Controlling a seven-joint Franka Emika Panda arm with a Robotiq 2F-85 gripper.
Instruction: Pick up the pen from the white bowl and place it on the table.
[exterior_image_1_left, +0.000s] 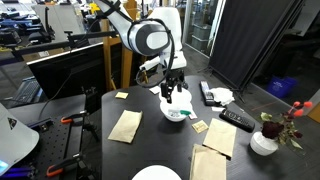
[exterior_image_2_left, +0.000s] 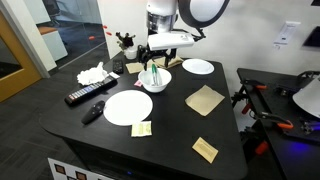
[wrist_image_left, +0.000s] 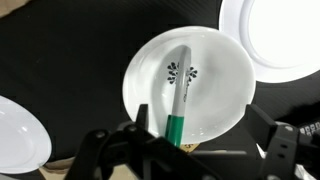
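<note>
The white bowl sits on the dark table and fills the middle of the wrist view. The pen lies in it, with a pale barrel and a green end pointing toward the near rim. My gripper is open and hovers just above the bowl's near side, its fingers spread wide to either side of the pen's green end and touching nothing. In both exterior views the gripper hangs straight over the bowl. The table also shows there.
A flat white plate lies in front of the bowl and another behind it. A black remote and crumpled tissue lie to one side. Tan napkins, yellow notes and a flower vase are around.
</note>
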